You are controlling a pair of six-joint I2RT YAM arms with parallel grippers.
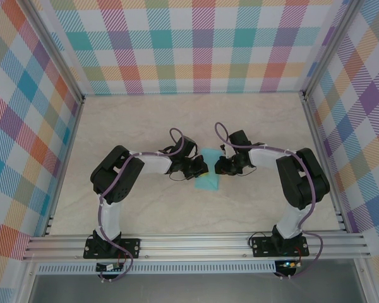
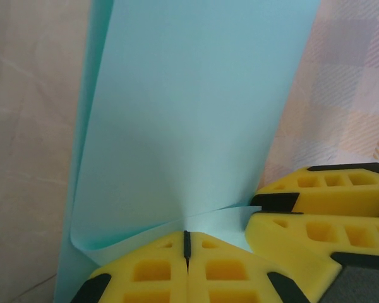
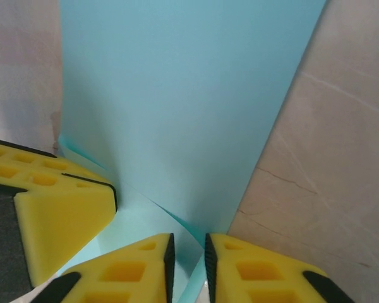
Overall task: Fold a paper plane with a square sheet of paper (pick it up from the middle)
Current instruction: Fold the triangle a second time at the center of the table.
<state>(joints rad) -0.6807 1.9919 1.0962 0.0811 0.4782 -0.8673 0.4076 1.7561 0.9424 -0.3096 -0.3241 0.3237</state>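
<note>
At the near edge of the counter [image 1: 145,208] the two arm bases sit bolted to a metal rail [image 1: 196,245]. The left arm [image 1: 117,180] and the right arm [image 1: 300,180] both bend inward toward the middle. There the left pincer [image 1: 199,169] and the right pincer [image 1: 221,166] face each other tip to tip, close together. The sheet of paper [image 1: 207,184] lies between and under them, near the centre of the counter. In the left wrist view the left pincer's yellow fingers [image 2: 151,271] are pressed flat together on the near edge of the sheet. The paper puckers at the pinch and rises away as a broad, smooth, light-teal panel, curled over along its left side. The right pincer's fingers come in just beside it from the right, at the same edge. In the right wrist view the right pincer's fingers [image 3: 132,268] stand a narrow slit apart, with a fold of the sheet running into the gap; whether they touch the paper cannot be told. Beyond the sheet lies pale, marbled counter, and farther off stand checked walls [image 1: 196,44] in pastel colours.
</note>
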